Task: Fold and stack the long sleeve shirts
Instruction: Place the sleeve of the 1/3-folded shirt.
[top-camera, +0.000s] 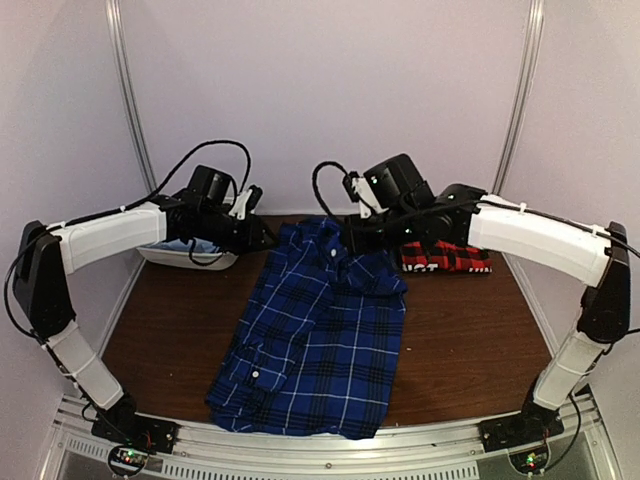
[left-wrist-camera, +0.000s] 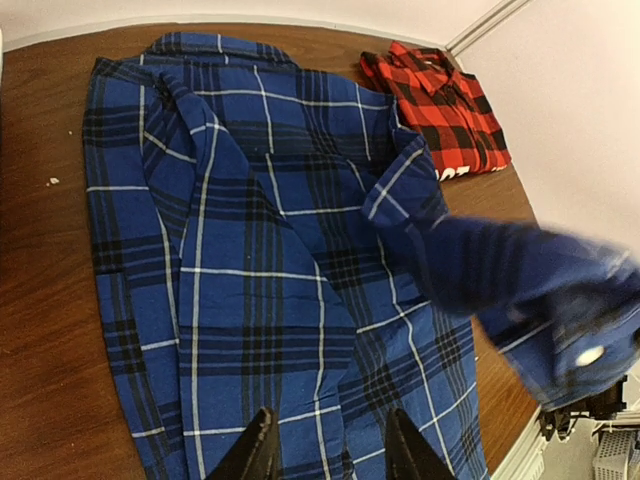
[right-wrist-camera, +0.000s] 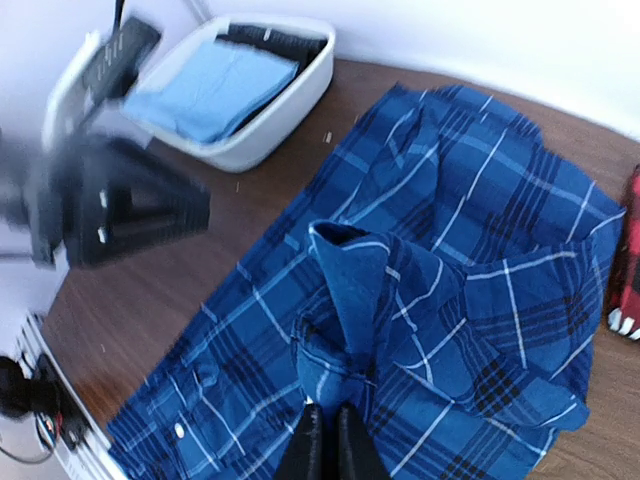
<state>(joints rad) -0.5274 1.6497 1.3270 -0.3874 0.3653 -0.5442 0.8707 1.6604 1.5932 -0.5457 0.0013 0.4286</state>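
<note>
At the right gripper (right-wrist-camera: 325, 440), from its own wrist camera: two dark fingers pressed almost together, pinching a raised fold of the dark blue plaid shirt (right-wrist-camera: 420, 300). Cloth bunched into a peak just above the fingertips, held up off the rest of the garment. From the left wrist camera, a blurred blue sleeve (left-wrist-camera: 500, 270) hanging in the air over the shirt's right side, with a white cuff button (left-wrist-camera: 590, 355) at its end.

At the left gripper (left-wrist-camera: 330, 450): fingers partly open, nothing between them, poised over the body of the blue shirt. Not touching the cloth. From the overhead camera, placed at the far left corner of the shirt, near the collar, facing the right gripper across it.

Blue shirt spread lengthwise down the middle of the brown table (top-camera: 470, 340), between the two arms, collar at the far end, hem close to the near edge.

Red-and-black check shirt (top-camera: 445, 257) folded into a small rectangle at the far right of the table, under the right arm, near the blue shirt's shoulder but apart from it.

White bin (top-camera: 185, 258) at the far left, beside the left arm, holding a folded light blue cloth (right-wrist-camera: 215, 85) and a black garment (right-wrist-camera: 275, 40).
</note>
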